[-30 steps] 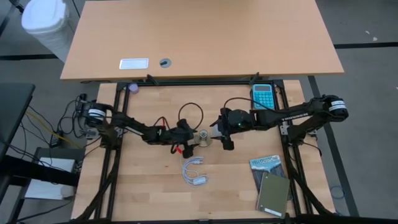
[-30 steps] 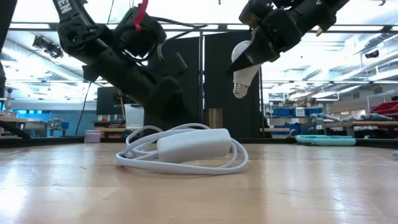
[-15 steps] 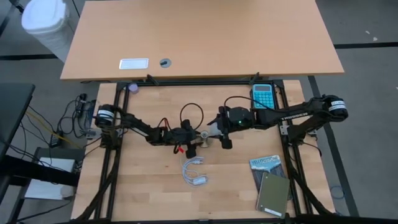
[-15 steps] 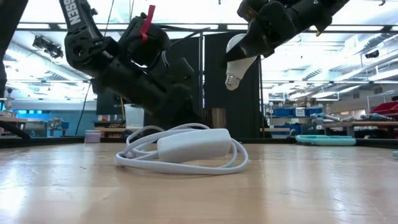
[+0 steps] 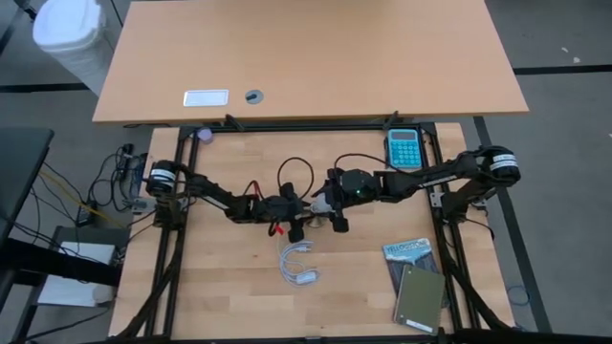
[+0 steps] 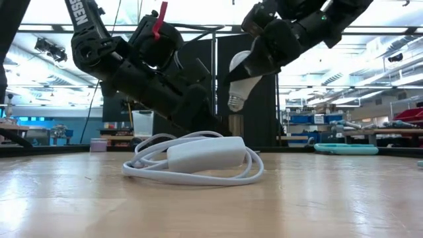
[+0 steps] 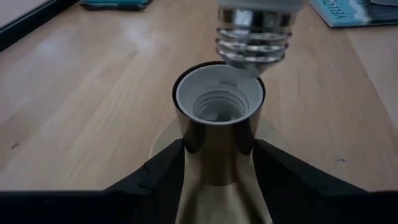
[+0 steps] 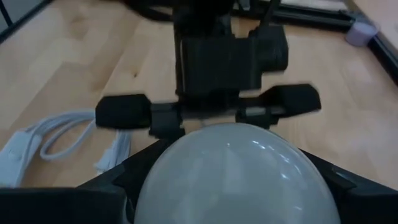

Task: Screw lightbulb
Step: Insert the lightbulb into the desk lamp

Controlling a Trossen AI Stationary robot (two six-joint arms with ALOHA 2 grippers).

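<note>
- Left wrist view alone shows inside the socket [image 7: 219,106] — white threaded bore, shiny sleeve — pinched by the left gripper [image 7: 217,163], with the lightbulb [image 7: 255,37] just above its rim, not yet in.
- Low view: bulb [image 6: 241,77] tilted, screw base down (toward the left arm), held off the tabletop [image 6: 211,198].
- Right gripper [image 8: 230,180] clasps the globe; high view places it mid-table.

Robotics lab or workshop: pale wooden worktable [image 5: 229,287] on black metal frame [image 5: 163,277], far shelving with blue storage bins [image 6: 304,119], exposed ceiling strip lights [image 6: 46,28], grey concrete floor [image 5: 564,105].
</note>
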